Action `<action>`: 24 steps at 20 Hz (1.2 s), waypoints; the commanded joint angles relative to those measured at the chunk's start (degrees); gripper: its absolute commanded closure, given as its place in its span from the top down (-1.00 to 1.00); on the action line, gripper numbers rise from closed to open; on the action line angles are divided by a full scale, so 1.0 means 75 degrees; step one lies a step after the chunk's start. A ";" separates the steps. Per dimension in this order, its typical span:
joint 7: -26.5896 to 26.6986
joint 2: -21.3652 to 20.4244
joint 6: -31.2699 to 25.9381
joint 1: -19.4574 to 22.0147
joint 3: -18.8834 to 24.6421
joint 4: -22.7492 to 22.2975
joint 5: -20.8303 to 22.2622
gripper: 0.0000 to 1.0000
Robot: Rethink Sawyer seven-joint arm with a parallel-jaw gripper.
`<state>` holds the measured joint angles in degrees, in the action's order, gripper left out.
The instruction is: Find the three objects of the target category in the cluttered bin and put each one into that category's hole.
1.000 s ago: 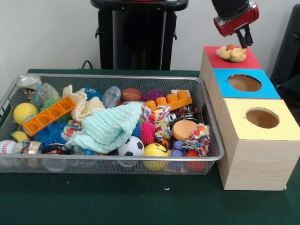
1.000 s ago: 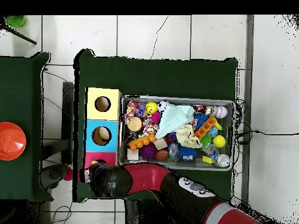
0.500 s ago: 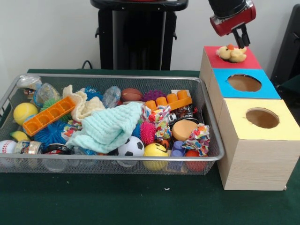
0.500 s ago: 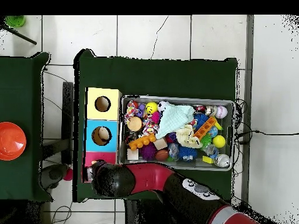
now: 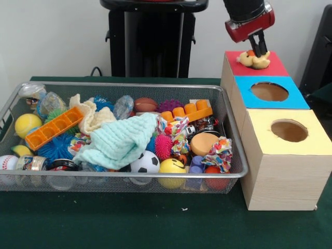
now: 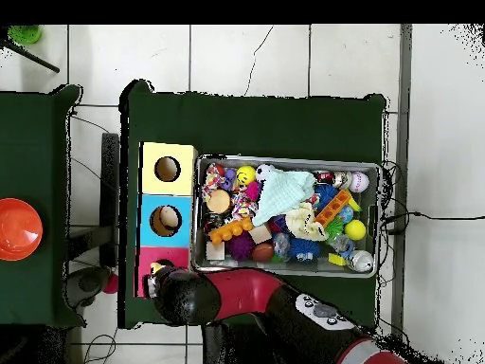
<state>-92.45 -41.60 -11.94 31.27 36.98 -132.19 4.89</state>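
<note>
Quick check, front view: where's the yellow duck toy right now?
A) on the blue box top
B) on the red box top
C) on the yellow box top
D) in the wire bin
B: the yellow duck toy sits on the red box top, directly beneath the gripper, well clear of the wire bin.

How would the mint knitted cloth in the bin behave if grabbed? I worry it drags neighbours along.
The mint cloth looks soft and crumpled, so it would probably drape limply. It lies over the soccer ball, which may roll when it lifts.
</note>
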 commanded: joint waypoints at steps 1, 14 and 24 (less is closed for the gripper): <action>-0.0533 0.0307 0.0329 -0.0396 -0.1049 0.1260 0.0678 -1.00; -0.0661 0.0777 0.0654 -0.0863 -0.1685 0.1679 0.1062 -1.00; -0.0512 0.0966 0.0591 -0.1042 -0.1910 0.1987 0.1390 -1.00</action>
<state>-92.45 -36.89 -7.49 22.77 27.74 -124.60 11.80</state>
